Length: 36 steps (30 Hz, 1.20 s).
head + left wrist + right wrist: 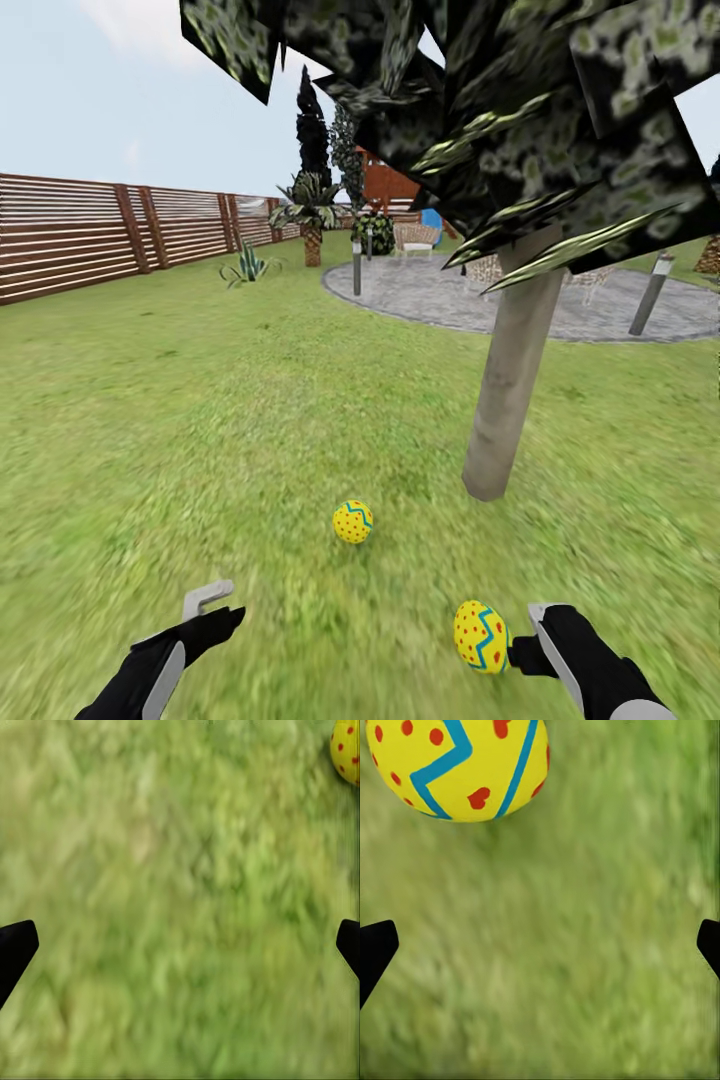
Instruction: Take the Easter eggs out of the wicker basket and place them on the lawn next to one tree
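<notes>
Two yellow Easter eggs with blue zigzags and red dots lie on the lawn (200, 420). One egg (352, 521) rests left of the tree's pale trunk (510, 390), and it shows at the edge of the left wrist view (346, 750). The other egg (480, 636) (457, 765) sits just left of my right gripper (530, 635) (540, 945), ahead of its fingers and not between them. That gripper is open. My left gripper (212, 608) (180, 945) is open over bare grass. The third egg and the wicker basket are out of view.
Dark blocky foliage (520, 110) hangs low over the trunk. A brown slatted fence (90, 235) runs along the left. Behind the tree lies a grey round patio (440, 295) with posts (652, 290) and pale chairs (415, 237). Small plants (247, 266) stand at the back left.
</notes>
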Tool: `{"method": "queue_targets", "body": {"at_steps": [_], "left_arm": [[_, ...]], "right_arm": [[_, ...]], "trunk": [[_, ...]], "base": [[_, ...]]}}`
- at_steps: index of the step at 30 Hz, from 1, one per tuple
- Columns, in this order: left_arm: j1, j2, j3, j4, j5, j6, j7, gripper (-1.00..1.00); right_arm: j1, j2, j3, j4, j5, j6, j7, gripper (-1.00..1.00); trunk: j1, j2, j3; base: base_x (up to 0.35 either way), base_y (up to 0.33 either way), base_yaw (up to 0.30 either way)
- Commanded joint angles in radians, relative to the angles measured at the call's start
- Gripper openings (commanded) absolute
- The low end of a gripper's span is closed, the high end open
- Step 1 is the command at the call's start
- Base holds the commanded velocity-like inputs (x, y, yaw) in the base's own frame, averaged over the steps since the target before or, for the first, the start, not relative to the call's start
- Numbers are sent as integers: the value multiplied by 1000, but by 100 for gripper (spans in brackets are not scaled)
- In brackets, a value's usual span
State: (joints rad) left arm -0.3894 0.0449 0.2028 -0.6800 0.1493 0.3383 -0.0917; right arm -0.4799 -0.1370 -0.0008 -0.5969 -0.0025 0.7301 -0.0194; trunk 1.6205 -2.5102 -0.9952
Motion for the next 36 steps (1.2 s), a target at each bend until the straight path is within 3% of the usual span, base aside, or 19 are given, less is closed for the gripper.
{"method": "queue_targets", "body": {"at_steps": [1, 12, 30, 36], "left_arm": [[0, 0, 4, -1, 7, 7, -3, 100], [-1, -11, 3, -1, 6, 7, -5, 100], [0, -29, 1, 28, 6, 7, -3, 100], [0, -30, 2, 28, 6, 7, -3, 100]], "right_arm": [[0, 0, 0, -1, -1, 5, -2, 100], [0, -1, 0, -1, -2, 5, -2, 100], [0, -1, 2, -1, -1, 5, 6, 100], [0, -1, 0, -1, -1, 6, 7, 100]], "trunk": [[-1, 0, 3], [-6, 2, 46], [-14, 7, 115], [-16, 8, 140]], "base": [[-12, -17, 0], [-34, -32, 0], [-213, -249, 0], [-114, -248, -178]]}}
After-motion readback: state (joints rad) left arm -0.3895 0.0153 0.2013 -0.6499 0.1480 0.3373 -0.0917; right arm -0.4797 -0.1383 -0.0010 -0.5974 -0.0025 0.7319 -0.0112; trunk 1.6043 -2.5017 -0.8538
